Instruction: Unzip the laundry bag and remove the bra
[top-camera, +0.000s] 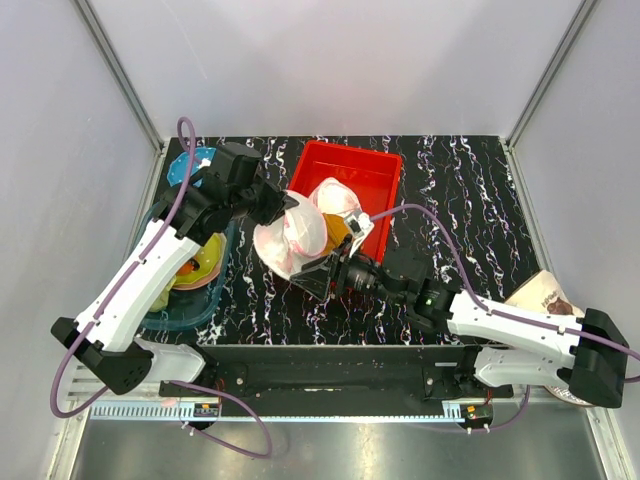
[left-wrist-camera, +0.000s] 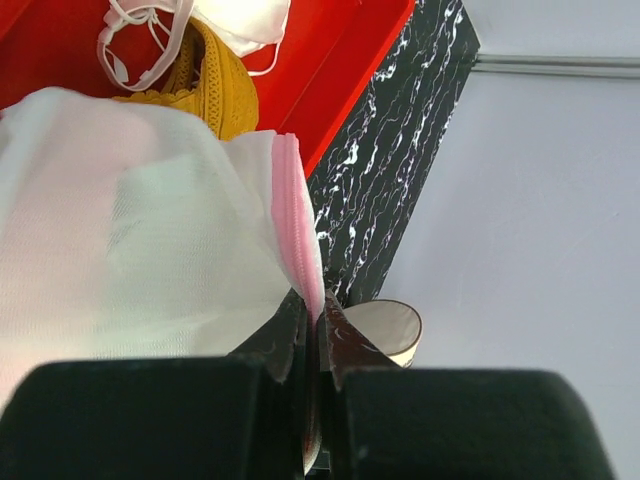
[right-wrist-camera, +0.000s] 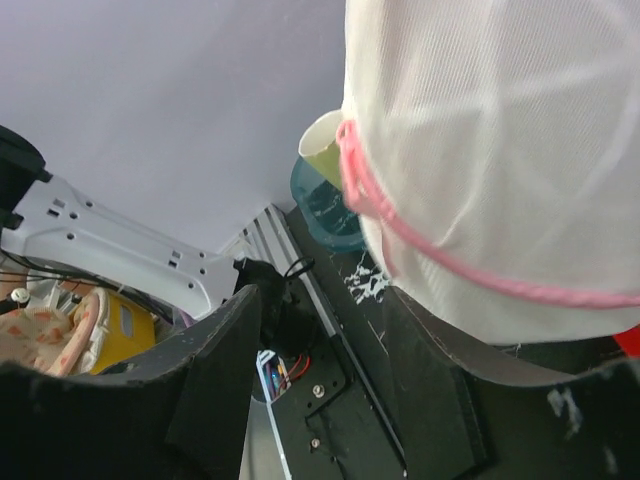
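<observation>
Okay, edges: laundry bag (top-camera: 290, 240) is held up at the red bin (top-camera: 385, 170) front-left corner, pink zipper edging toward the left arm.
Room: dark table (top-camera: 470, 200) strip shows between bag and blue tub (top-camera: 200, 312).
Left gripper (left-wrist-camera: 315, 335): clamped tight on zipper edging.
Right gripper (top-camera: 322, 275): jaws parted, holding nothing, just under the bag.
Bra: pink tint through mesh, inside bag.
Red bin: mustard cloth (left-wrist-camera: 215, 85), white piece (top-camera: 335, 197).
Blue tub: coloured dishes.

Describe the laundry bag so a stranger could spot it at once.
Start at the red bin. At its near-left corner the left gripper pinches a round white mesh pouch: the laundry bag. Pink zipper edging sets it apart from the mustard cloth beside it.
</observation>
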